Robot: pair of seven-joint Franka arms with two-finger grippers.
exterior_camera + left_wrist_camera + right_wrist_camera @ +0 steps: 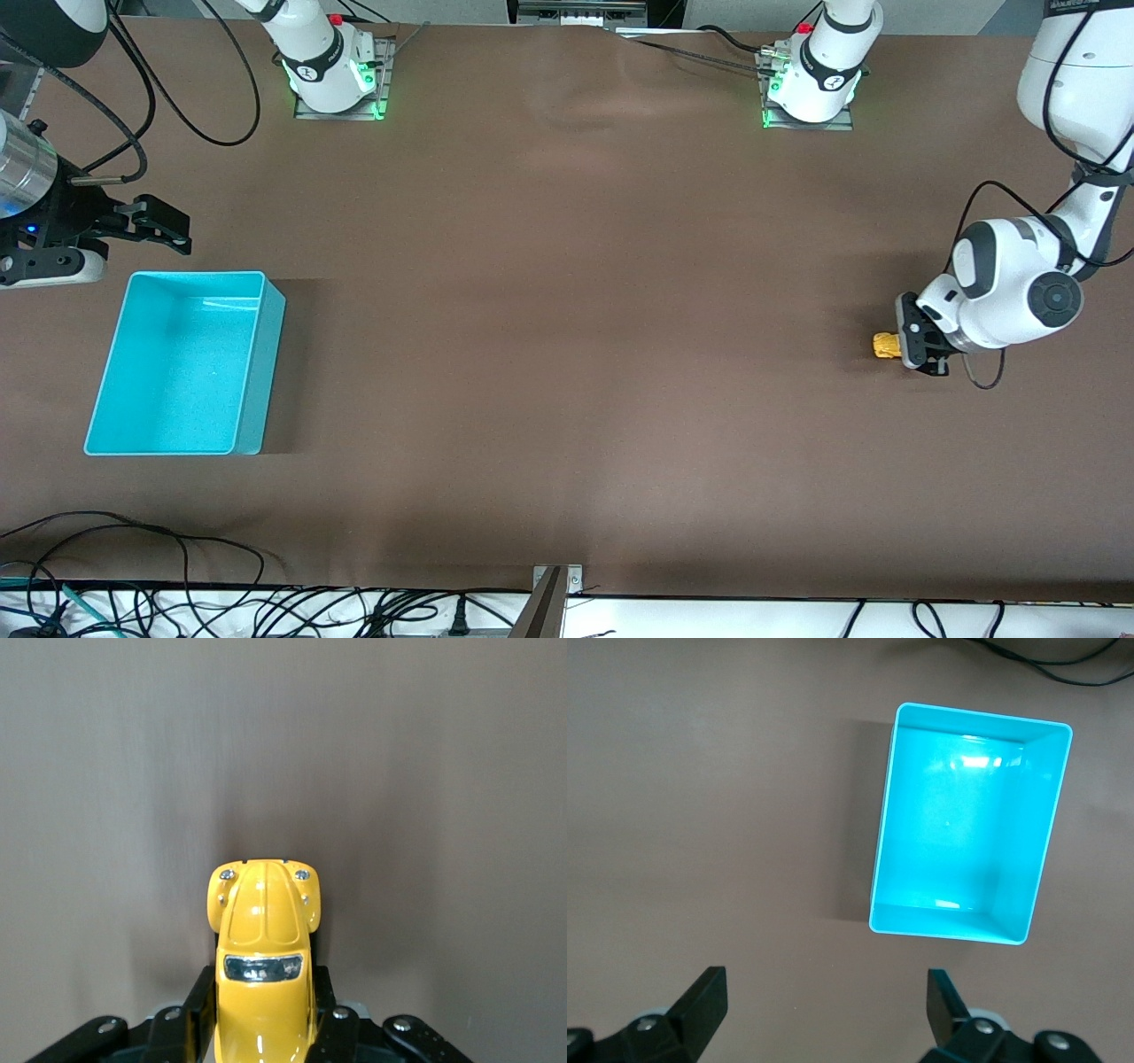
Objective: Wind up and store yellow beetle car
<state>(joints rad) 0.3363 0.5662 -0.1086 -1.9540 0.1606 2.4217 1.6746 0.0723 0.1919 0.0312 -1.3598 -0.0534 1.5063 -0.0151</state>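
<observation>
Gripping yellow beetle car [263,948] lengthwise, left tool [261,1019], nose outward

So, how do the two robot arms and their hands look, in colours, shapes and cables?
Both arms are glossy white with rounded joints and dark grey bands. The left arm has a round dark cap on its wrist joint, and black cables loop along it. Its left hand is black with two flat fingers. The right hand is black too, below a silver cylinder with a blue light. Green lights glow at both bases.
</observation>
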